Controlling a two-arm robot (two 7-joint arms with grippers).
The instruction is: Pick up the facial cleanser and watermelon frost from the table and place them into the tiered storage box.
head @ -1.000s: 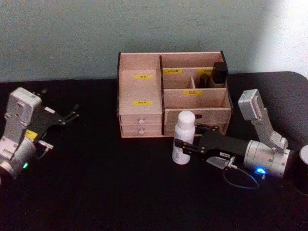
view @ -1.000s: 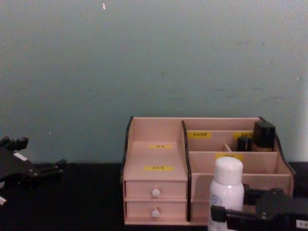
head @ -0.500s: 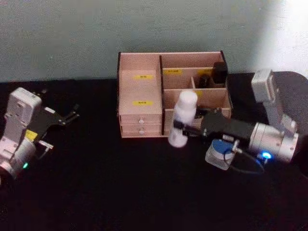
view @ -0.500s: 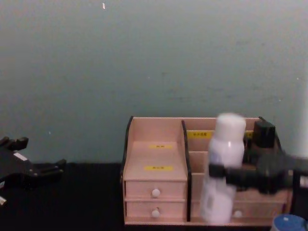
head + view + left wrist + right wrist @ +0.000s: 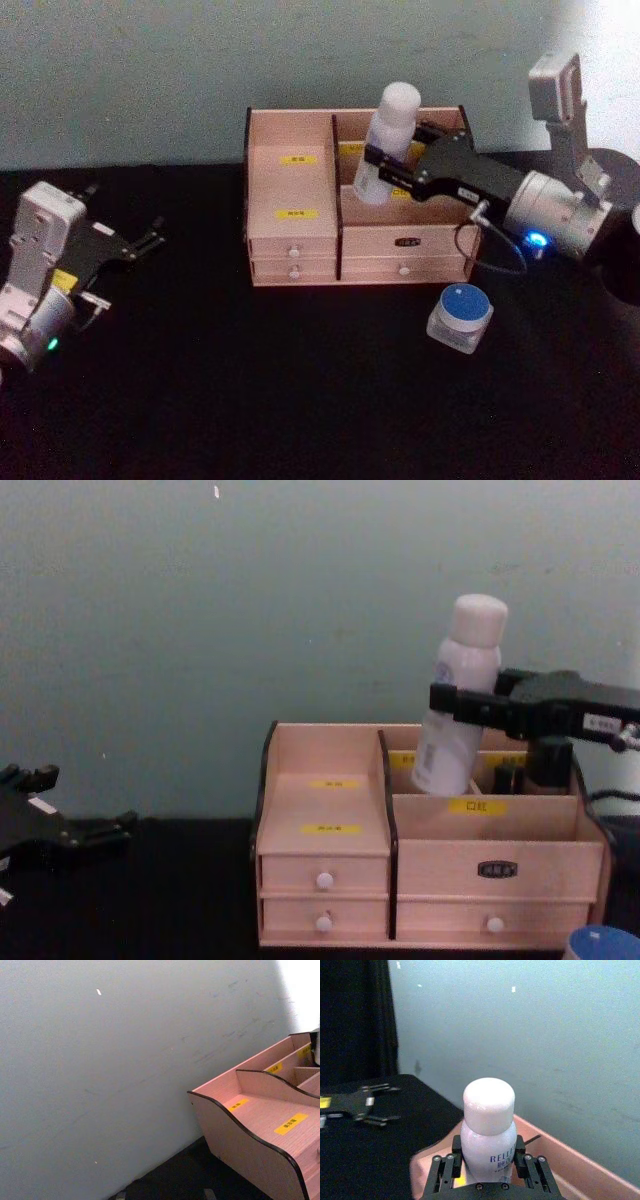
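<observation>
The facial cleanser (image 5: 388, 140), a tall white bottle with a rounded cap, hangs tilted in the air over the right compartments of the tiered storage box (image 5: 292, 180). My right gripper (image 5: 392, 168) is shut on its middle; the same grip shows in the chest view on the facial cleanser (image 5: 458, 690) and in the right wrist view on the facial cleanser (image 5: 488, 1130). The watermelon frost (image 5: 459, 317), a squat jar with a blue lid, stands on the black table in front of the box's right end. My left gripper (image 5: 148, 240) rests open at the far left.
Small dark bottles (image 5: 455, 152) stand in the box's back right compartment. Two little drawers with white knobs (image 5: 322, 880) face me. A pale wall rises right behind the box. Black table spreads in front and to the left.
My right gripper has lifted the facial cleanser off the table, up and back, from in front of the box to above its compartments. The watermelon frost came into view. The left arm stayed still.
</observation>
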